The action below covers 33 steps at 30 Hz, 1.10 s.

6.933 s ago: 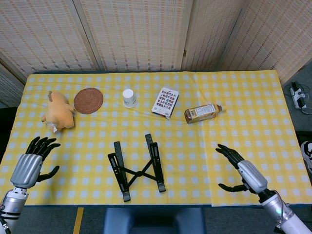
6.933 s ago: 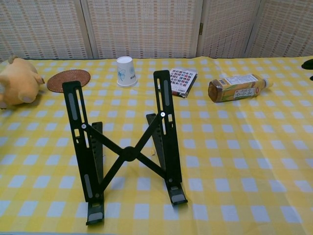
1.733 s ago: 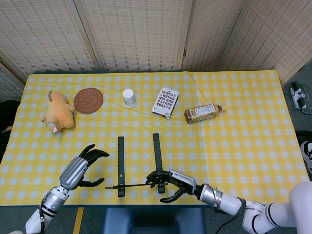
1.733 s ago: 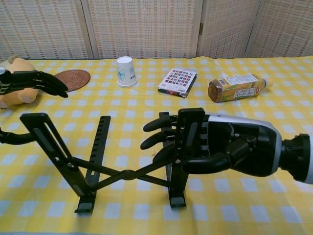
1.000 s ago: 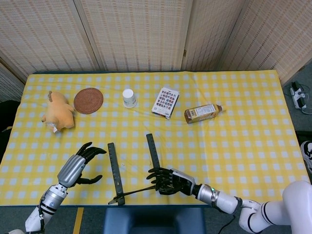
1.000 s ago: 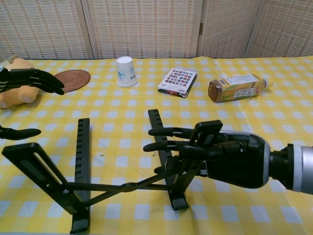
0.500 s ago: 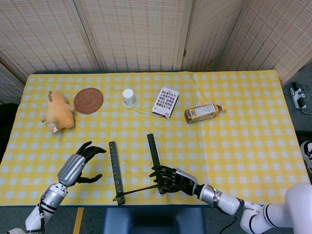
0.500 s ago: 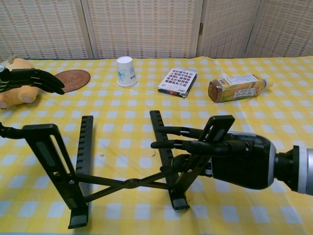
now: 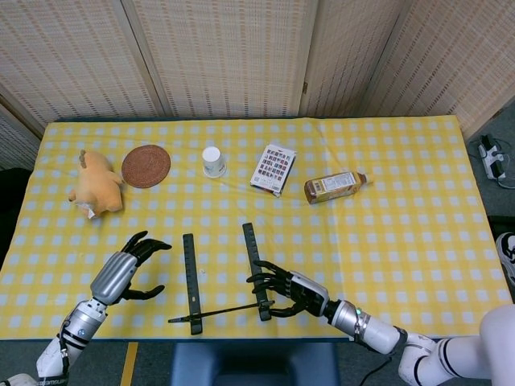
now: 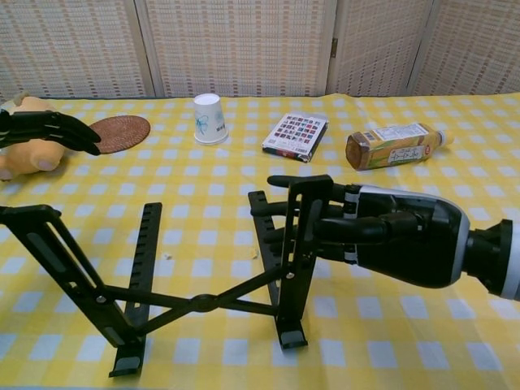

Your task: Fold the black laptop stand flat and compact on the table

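Two views tell it, head view first: the black metal laptop stand (image 9: 221,277) sits at the near edge of the yellow-and-white checked table (image 9: 402,201), its two base rails roughly parallel and the thin cross brace slanting low between them. The right hand (image 9: 283,289) wraps its fingers (image 9: 261,283) around the right upright, which has swung a little since half a second ago, when the same hand pressed it lower. The left hand (image 9: 121,272) hovers just left of the left rail, fingers apart and holding nothing, much where it was a moment ago. Further back lie a tan plush toy (image 9: 96,185), a round brown woven coaster (image 9: 146,166), a white paper cup (image 9: 213,161), a patterned card packet (image 9: 273,169) and a brown drink bottle (image 9: 334,186) on its side. From the chest view, the stand (image 10: 195,302) shows its right upright lifted more erect in the right hand (image 10: 382,236) than it was a half-second back, while the left upright leans outward. That reads as a setback or readjustment: the frame is partly collapsed, not flat, and the uprights probably still need pressing down and the rails drawing together.
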Available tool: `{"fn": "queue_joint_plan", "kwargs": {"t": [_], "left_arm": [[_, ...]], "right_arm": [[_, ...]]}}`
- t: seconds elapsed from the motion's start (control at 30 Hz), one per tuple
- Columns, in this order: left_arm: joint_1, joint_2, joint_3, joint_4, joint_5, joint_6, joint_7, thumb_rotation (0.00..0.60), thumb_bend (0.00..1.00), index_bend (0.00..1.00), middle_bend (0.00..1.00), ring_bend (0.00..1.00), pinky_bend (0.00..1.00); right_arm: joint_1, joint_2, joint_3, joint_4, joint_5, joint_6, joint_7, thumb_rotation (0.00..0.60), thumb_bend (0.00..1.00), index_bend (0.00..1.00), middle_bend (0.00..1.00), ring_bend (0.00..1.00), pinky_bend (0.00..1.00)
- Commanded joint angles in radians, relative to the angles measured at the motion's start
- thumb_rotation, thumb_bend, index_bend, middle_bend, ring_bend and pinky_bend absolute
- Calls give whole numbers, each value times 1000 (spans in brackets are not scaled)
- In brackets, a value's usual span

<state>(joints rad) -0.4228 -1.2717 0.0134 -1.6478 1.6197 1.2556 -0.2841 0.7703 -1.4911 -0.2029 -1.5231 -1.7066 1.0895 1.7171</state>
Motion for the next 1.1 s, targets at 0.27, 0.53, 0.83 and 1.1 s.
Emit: {"fn": "queue_joint_plan", "kwargs": {"t": [0.27,0.53,0.83,1.1], "left_arm": [[-29,101,81,-48,83,-65,-135,600,271,214,279,182,61],[-45,132,128,-83,137,-95,-145,600,268,189,279,157,51],[-39,66,128,-89,143,-88,-99,600,245,158,252,143,53],[-41,43,115,-120,138,-68,-116,600,243,139,237,128,46]], "right_arm": [[15,69,24,-71,-38,30,-110,600,249,29,171,219,84],[28,147,44,-140,-34,38,-163,600,249,28,169,218,84],[7,185,46,-161,-31,71,-174,600,249,28,168,219,84],[-22,215,46,-170,-28,107,-179,600,249,28,167,218,84]]}}
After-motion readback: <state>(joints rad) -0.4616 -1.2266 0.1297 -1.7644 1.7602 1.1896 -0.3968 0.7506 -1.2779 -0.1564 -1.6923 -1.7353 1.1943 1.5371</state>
